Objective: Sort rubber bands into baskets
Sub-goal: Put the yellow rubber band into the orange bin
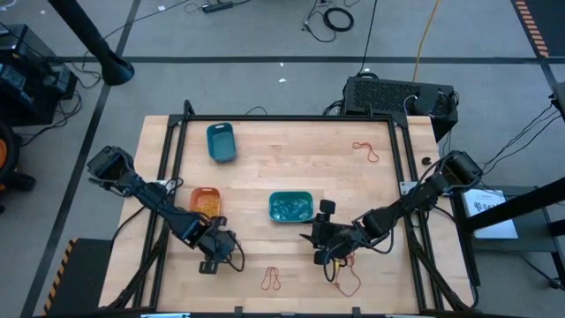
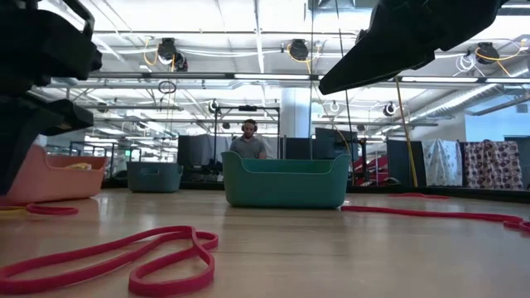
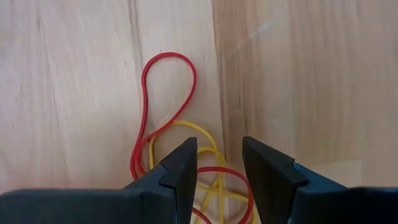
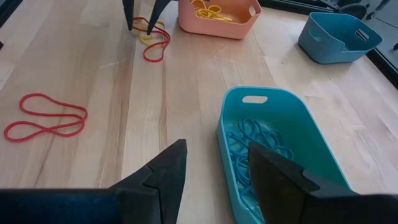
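Rubber bands, red (image 3: 166, 93) and yellow (image 3: 186, 134), lie just ahead of the left gripper (image 3: 219, 163), whose fingers are released, in the left wrist view. In the right wrist view, the teal basket (image 4: 323, 152) with blue-green bands (image 4: 252, 146) sits beside the right gripper (image 4: 217, 171), whose fingers are also released.

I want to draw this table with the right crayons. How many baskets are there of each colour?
Orange basket: 1
Teal-green basket: 1
Blue basket: 1
Total: 3 baskets
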You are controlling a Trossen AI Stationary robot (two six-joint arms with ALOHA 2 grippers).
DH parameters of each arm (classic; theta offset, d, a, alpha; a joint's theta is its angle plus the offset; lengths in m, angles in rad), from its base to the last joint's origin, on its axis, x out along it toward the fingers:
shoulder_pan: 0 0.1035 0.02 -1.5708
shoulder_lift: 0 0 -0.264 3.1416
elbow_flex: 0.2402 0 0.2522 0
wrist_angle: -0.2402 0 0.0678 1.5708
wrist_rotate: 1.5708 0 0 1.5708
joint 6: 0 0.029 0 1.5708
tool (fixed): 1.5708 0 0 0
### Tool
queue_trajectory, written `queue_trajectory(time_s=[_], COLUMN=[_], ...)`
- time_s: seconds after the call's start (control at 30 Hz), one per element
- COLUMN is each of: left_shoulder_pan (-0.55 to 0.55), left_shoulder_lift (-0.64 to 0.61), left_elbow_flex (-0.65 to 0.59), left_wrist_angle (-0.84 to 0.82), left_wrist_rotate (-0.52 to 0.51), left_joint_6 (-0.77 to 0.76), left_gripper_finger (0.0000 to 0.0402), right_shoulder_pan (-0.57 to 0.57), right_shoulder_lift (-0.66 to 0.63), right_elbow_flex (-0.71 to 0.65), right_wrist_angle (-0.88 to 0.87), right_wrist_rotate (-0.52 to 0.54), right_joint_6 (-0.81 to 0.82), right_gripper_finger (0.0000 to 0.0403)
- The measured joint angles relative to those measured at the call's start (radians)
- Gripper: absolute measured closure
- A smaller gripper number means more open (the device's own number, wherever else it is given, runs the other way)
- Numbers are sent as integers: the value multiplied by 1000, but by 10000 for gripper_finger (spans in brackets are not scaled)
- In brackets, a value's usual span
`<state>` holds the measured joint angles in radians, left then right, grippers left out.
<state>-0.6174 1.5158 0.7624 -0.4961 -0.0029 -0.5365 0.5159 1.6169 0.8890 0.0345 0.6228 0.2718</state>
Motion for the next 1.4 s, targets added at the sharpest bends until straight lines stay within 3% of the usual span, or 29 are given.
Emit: queue_trajectory(time_s=[0.57, 0.67, 0.83, 1.03, 1.4], left_shoulder_pan=[2, 3, 3, 0, 2], left_shoulder_lift=[69, 69, 71, 43, -56], left_elbow_flex=[4, 4, 15, 122, 292], left_wrist_angle=[4, -15, -37, -89, -335], left_wrist_rotate=[18, 19, 35, 78, -25], left_joint_6=[-6, -6, -4, 56, 62], left_gripper_finger=[274, 304, 388, 397, 399], right_shoulder_pan=[0, 0, 0, 0, 0], right_shoulder_lift=[0, 0, 0, 0, 0], right_elbow_flex=[0, 0, 0, 0, 0], right_wrist_angle=[0, 0, 0, 0, -1], right_wrist_rotate=[0, 0, 0, 0, 0], right_joint_6=[-7, -6, -6, -6, -5], right_gripper_finger=[238, 238, 238, 238, 238])
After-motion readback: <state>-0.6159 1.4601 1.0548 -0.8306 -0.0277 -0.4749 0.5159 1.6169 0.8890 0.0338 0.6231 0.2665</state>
